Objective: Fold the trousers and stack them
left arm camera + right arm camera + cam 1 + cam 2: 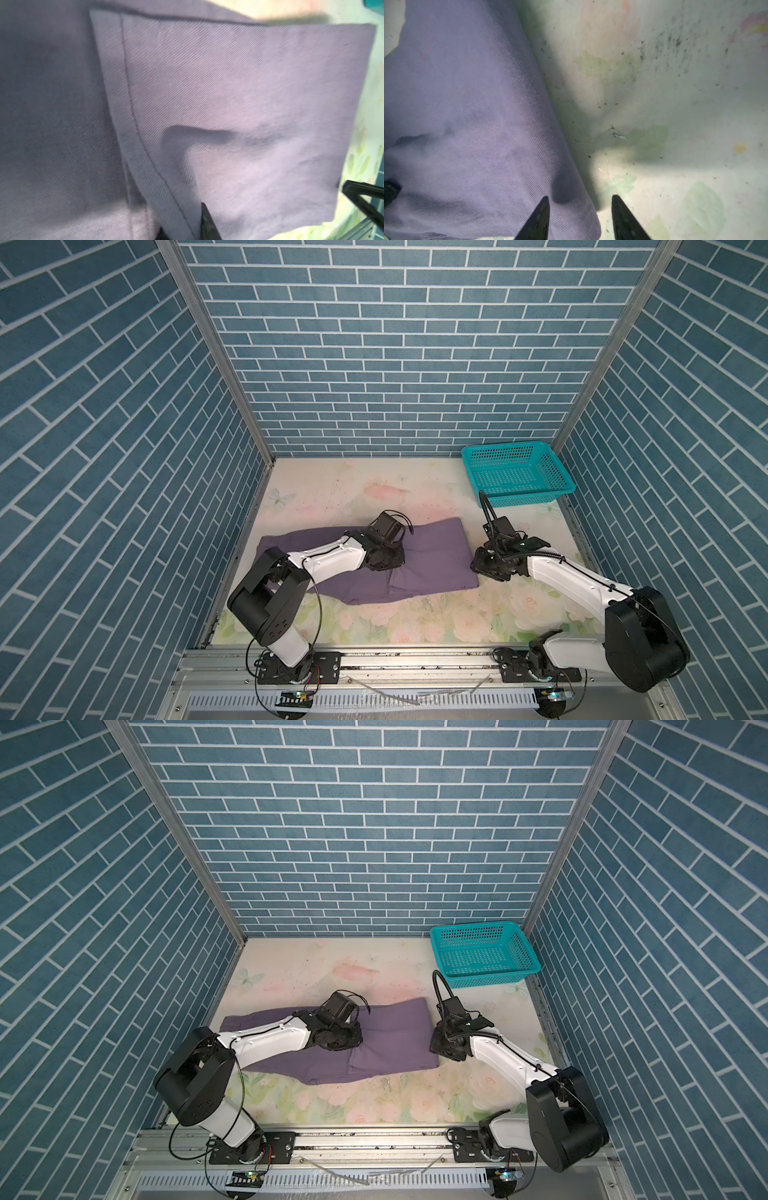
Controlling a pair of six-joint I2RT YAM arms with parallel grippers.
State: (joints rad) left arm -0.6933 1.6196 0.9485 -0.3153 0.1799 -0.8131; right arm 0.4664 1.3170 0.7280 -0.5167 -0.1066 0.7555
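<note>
Biggest thing here is the one table point(374, 485), flat with a pale, scuffed flower print. In the middle of it lies the one pair of trousers point(436, 556): muted purple matte twill with fine diagonal ribs, folded into a rough rectangle. One basket point(505, 446) sits in the back right corner, a small gap away from the cloth; it's teal plastic, rectangular, with perforated walls. Two grippers, both with dark pointed fingers. The left gripper point(182, 226) is narrow, pinching the trousers at a stitched hem point(133, 104). The right gripper point(580, 197) stands spread and holds nothing, straddling the cloth's edge.
</note>
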